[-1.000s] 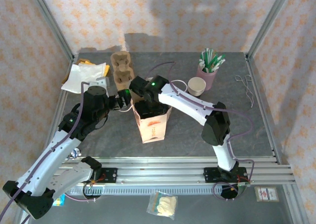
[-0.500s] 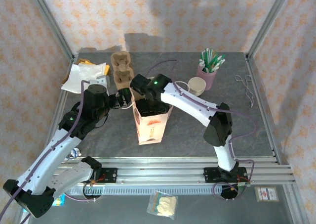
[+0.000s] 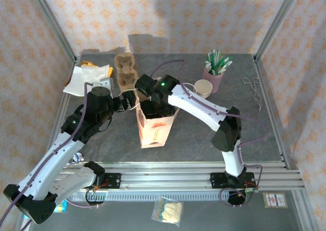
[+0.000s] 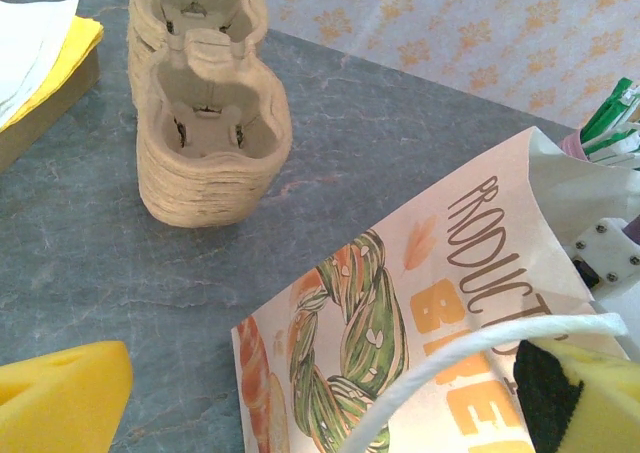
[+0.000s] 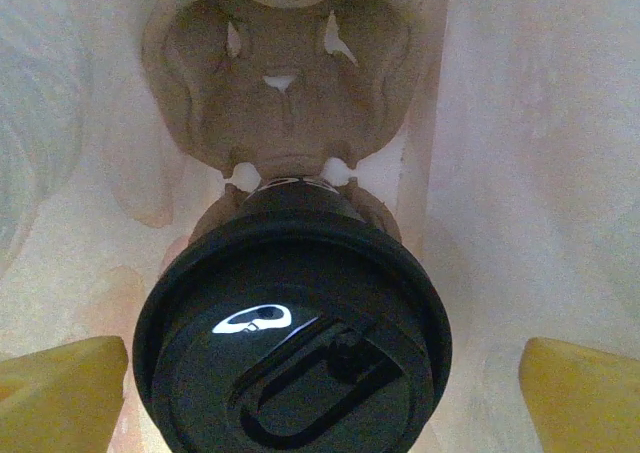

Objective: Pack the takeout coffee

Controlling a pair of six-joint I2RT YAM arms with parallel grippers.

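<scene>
The takeout coffee (image 5: 292,333) stands upright in a pulp tray (image 5: 285,83) inside the paper bag (image 3: 153,131), straight below the right pincer (image 5: 320,398), centred between its wide-spread jaws and untouched, while the left pincer (image 4: 325,388), also wide, hangs beside the bag, farther off.

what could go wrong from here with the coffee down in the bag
1. The open right gripper straddles the takeout coffee inside the paper bag; lifting out crooked could clip its lid or the bag wall and tip it in the pulp tray.
2. The white cord handle loops between the pads of the open left gripper; pulling away may snag it and drag the bag.
</scene>
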